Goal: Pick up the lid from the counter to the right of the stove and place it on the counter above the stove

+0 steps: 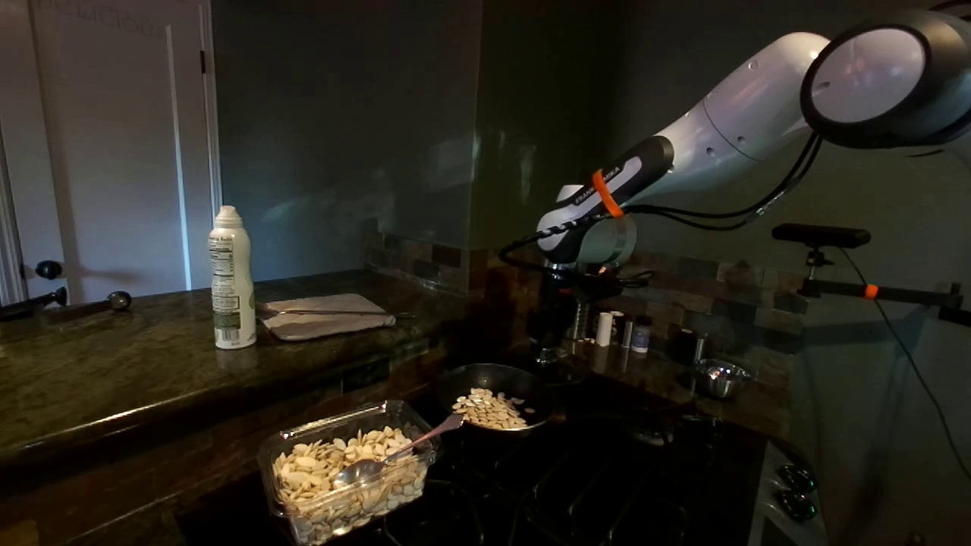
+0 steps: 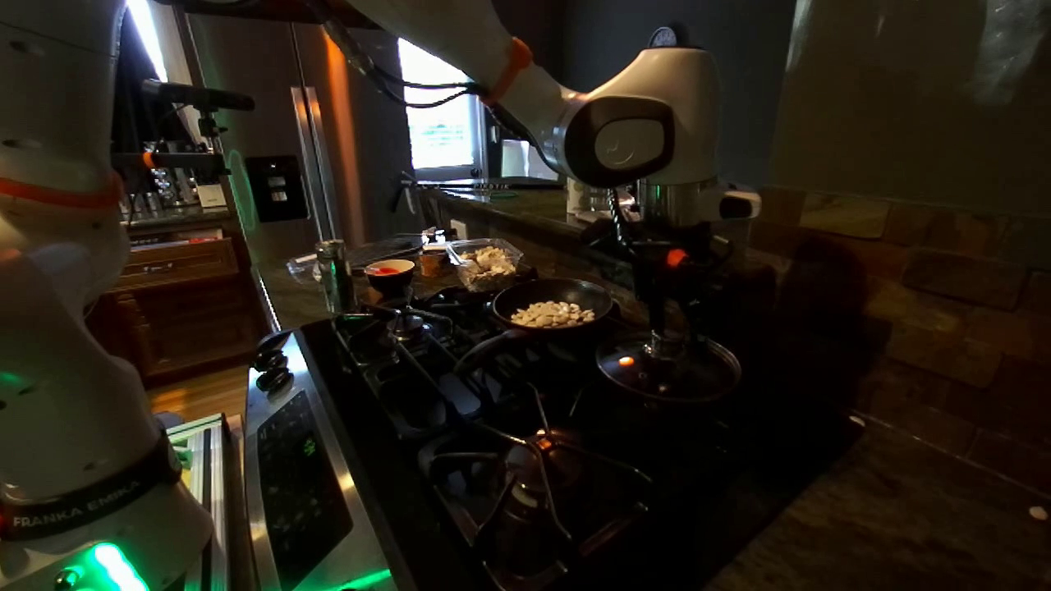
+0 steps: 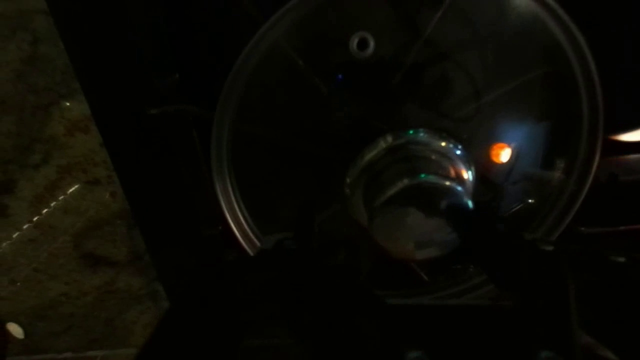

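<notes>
Your gripper (image 2: 675, 330) is still wide open, closing around the knob (image 3: 412, 190) of the round glass lid (image 2: 681, 382), over the stove (image 2: 706, 484); whether the rim touches anything below, you can't tell. The frying pan (image 2: 550, 290) holds pale seeds (image 2: 554, 313) and sits at the lid's 10 o'clock in an exterior view. The clear tub (image 1: 334, 427), at the pan's 8 o'clock in an exterior view, has more seeds (image 1: 318, 466), spoon (image 1: 428, 436) lying in them. That view also gives you a steel bowl (image 1: 728, 381) at the pan's 3 o'clock, inside too dim to read, and a tall white bottle (image 1: 234, 292) at the tub's 11 o'clock. Only an exterior view gets you the dark bowl (image 2: 390, 284) with something red (image 2: 383, 271) in it, at the pan's 9 o'clock, steel canister (image 2: 334, 275) just beside. Wrist view alone shows you the lid's vent ring (image 3: 369, 51), between the knob's 11 and 12 o'clock; stone counter (image 3: 65, 165) fills 9 o'clock there, pale bit (image 3: 15, 330) at 8, dark stove strip between counter and lid.
</notes>
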You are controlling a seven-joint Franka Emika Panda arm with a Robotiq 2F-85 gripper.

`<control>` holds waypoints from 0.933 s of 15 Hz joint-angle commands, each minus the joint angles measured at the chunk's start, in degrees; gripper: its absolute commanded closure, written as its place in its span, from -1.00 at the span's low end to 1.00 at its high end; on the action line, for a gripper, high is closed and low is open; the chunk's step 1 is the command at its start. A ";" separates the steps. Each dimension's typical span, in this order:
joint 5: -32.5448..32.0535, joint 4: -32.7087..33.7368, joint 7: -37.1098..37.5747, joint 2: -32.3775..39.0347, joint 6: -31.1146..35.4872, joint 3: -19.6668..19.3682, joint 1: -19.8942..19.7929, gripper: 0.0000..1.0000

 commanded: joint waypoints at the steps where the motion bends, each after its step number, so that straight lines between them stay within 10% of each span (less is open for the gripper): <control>1: -1.81 -0.03 1.80 -0.01 -3.01 0.13 -0.28 -0.24; 7: -1.79 -0.91 0.81 -1.45 -2.03 0.52 -0.36 0.53; 14: -0.71 -7.66 -2.70 -9.63 -2.86 -0.74 -2.86 0.53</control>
